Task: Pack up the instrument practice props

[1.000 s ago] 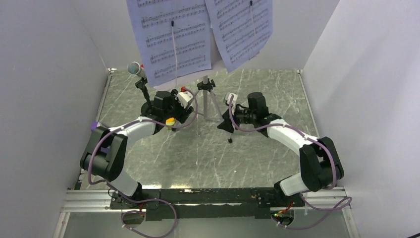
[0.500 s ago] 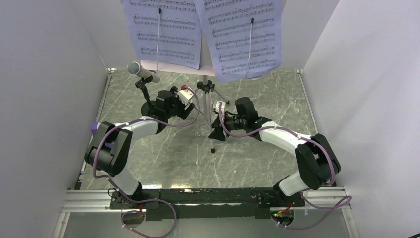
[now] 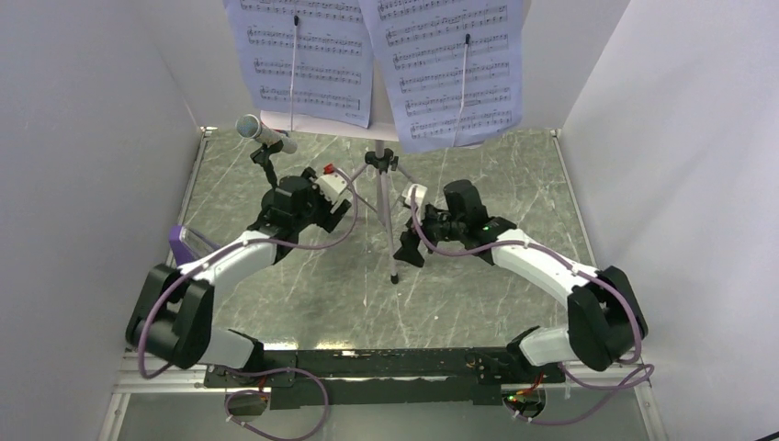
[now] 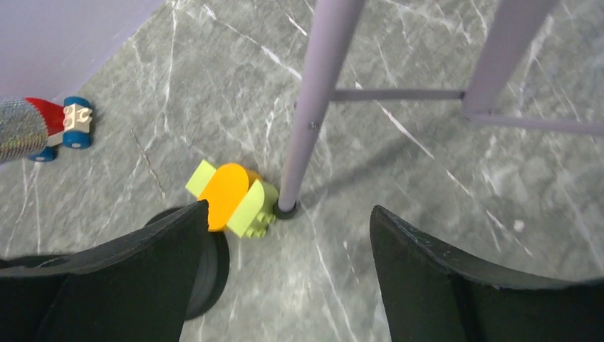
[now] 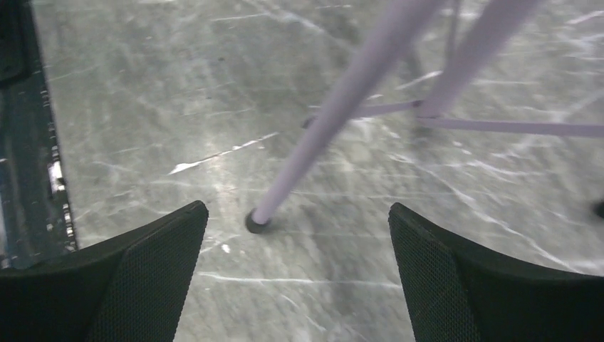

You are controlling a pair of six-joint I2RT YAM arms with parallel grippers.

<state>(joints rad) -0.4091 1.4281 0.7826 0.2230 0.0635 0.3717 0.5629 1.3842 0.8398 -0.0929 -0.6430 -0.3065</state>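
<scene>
The grey music stand stands upright on its tripod legs mid-table, with two white sheet-music pages clipped on it. My left gripper hangs open just left of the legs. In the left wrist view the left gripper is above the orange-and-yellow-green block, which lies against a leg's foot. My right gripper is open right of the front leg, holding nothing. The silver microphone stands at the back left on its black base. The purple metronome sits by the left arm.
A small red, white and blue toy piece lies behind the microphone's head. White walls close in the left, back and right sides of the grey marbled table. The arms' mounting rail runs along the near edge.
The stand, tilted a second ago with the right gripper shut on a leg, now stands upright. The right gripper has opened and let the leg go. The left arm drew back slightly.
</scene>
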